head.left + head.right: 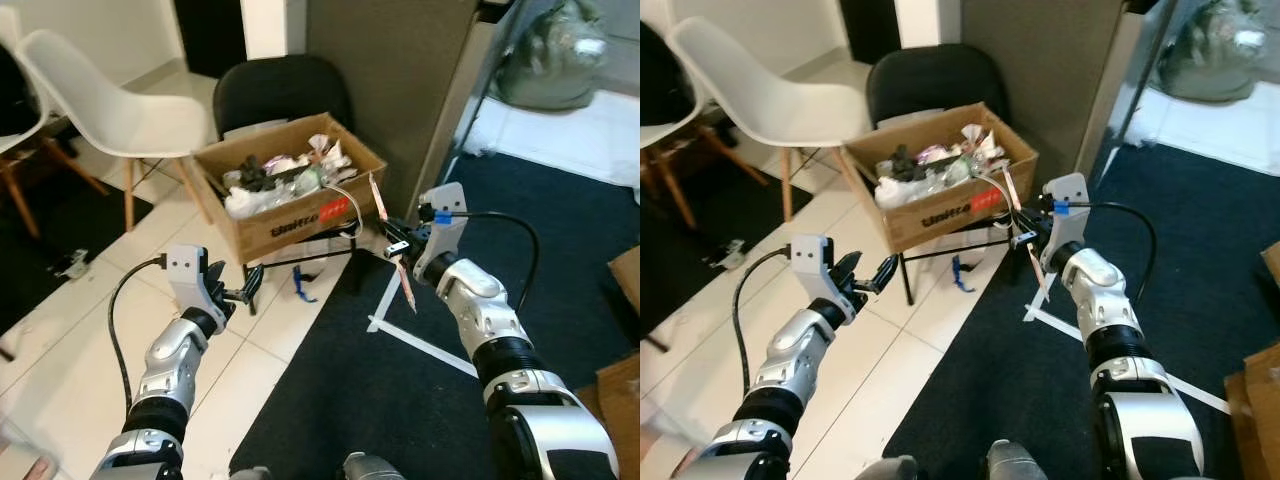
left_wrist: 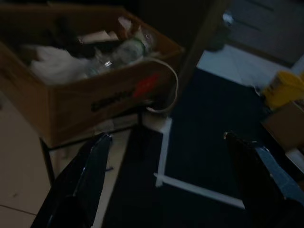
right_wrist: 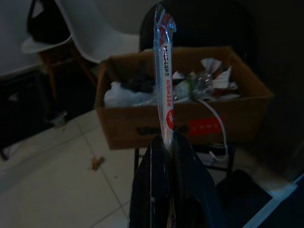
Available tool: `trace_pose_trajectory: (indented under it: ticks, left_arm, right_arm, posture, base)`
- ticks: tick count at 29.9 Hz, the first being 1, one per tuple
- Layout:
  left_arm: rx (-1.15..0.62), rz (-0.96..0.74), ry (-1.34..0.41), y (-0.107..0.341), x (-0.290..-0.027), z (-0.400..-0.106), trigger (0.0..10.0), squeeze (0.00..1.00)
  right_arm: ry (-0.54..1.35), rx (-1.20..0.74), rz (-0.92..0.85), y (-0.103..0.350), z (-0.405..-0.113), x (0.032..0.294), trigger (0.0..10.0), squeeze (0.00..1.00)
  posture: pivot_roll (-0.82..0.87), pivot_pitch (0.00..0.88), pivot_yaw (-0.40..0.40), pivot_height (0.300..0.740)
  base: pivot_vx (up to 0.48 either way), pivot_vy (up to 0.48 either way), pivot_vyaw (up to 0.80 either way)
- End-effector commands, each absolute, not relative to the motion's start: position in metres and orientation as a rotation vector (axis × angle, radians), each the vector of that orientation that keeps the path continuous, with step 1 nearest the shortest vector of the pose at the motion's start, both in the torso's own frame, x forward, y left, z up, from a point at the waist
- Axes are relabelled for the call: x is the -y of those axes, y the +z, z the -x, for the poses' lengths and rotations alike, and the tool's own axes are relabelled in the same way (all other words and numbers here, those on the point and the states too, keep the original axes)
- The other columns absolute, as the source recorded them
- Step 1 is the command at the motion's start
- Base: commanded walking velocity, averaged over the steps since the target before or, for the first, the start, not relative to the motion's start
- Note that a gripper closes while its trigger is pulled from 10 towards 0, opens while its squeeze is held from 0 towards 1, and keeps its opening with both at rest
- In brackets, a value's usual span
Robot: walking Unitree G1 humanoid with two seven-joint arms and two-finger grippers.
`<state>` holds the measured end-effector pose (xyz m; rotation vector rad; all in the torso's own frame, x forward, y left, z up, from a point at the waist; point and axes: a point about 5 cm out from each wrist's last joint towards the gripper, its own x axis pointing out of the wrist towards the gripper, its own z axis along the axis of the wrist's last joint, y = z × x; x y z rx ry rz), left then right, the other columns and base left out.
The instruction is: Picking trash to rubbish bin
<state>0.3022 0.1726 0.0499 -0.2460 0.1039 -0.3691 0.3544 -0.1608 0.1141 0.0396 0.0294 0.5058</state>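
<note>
Head view: right gripper (image 1: 398,247) is clamped on a chopstick wrapper (image 1: 403,278) just off the cardboard box's (image 1: 262,232) near corner. Left gripper (image 1: 243,291) hovers spread over tile. Right wrist view: wrapper stands upright before the trash-filled box.

Matt cardboard box (image 1: 290,205), glossy plastic chopstick wrapper (image 3: 163,80), smooth white floor tiles (image 1: 70,350).
</note>
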Motion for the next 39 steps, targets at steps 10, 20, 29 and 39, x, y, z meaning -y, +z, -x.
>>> trace_pose_trajectory:
  ticks: [10, 20, 29, 39]
  left_arm:
    - [-0.115, 0.236, -0.373, 0.050, -0.175, -0.301, 10.0, 0.00]
    - [-0.123, 0.235, -0.371, 0.050, -0.175, -0.300, 10.0, 0.00]
    - [-0.137, 0.238, -0.377, 0.046, -0.174, -0.297, 10.0, 0.00]
    - [-0.190, 0.226, -0.397, 0.039, -0.170, -0.293, 10.0, 0.00]
  right_arm:
    - [0.603, 0.017, 0.049, 0.126, -0.352, 0.144, 10.0, 0.00]
    - [0.579, 0.000, 0.129, 0.130, -0.356, 0.137, 10.0, 0.00]
    - [0.557, 0.081, 0.055, 0.157, -0.364, 0.121, 10.0, 0.00]
    - [0.573, 0.152, 0.039, 0.182, -0.370, 0.104, 10.0, 0.00]
  posture:
    - [-0.05, 0.000, 0.024, 0.740]
    - [-0.05, 0.000, 0.025, 0.740]
    - [-0.05, 0.000, 0.022, 0.740]
    - [-0.04, 0.000, 0.013, 0.740]
  base:
    - [0.401, 0.000, 0.00]
    - [0.402, 0.000, 0.00]
    - [0.401, 0.000, 0.00]
    - [0.389, 0.000, 0.00]
